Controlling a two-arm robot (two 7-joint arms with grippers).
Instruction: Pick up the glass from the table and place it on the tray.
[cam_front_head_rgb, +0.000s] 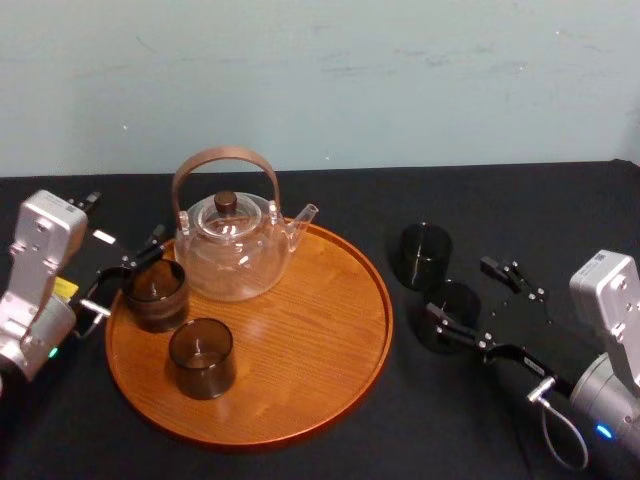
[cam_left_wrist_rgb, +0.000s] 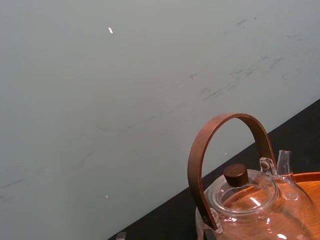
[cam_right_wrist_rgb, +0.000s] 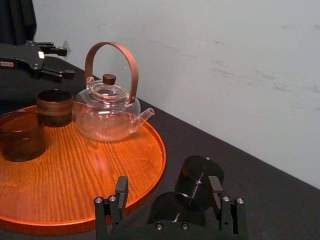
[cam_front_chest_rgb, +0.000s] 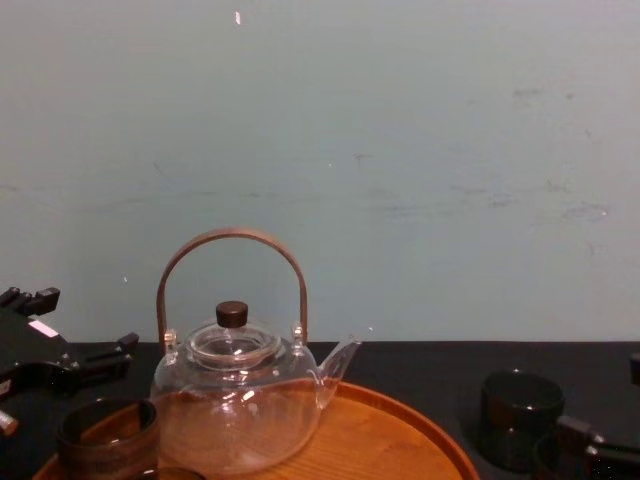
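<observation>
Right pincer (cam_front_head_rgb: 462, 292) stands wide, short of and above the nearer glass (cam_front_head_rgb: 452, 308) on the bench (cam_front_head_rgb: 420, 430), right of the tray (cam_front_head_rgb: 300, 345). I judge that gripping, lifting and placing all remain. My left pincer (cam_front_head_rgb: 130, 272) hangs open by the tray's left rim.

Round wooden tray (cam_front_head_rgb: 300, 370), orange-brown, with clear grain under a smooth, softly glossy finish. Clear glass teapot (cam_front_head_rgb: 235, 255), shiny, with a bent brown wooden handle (cam_front_head_rgb: 225, 155) and a dark knob. Dark smoky glass cups (cam_front_head_rgb: 426, 255), glossy. Matt black, cloth-like table covering (cam_front_head_rgb: 500, 200). Pale matt wall (cam_front_head_rgb: 350, 80), scuffed.
</observation>
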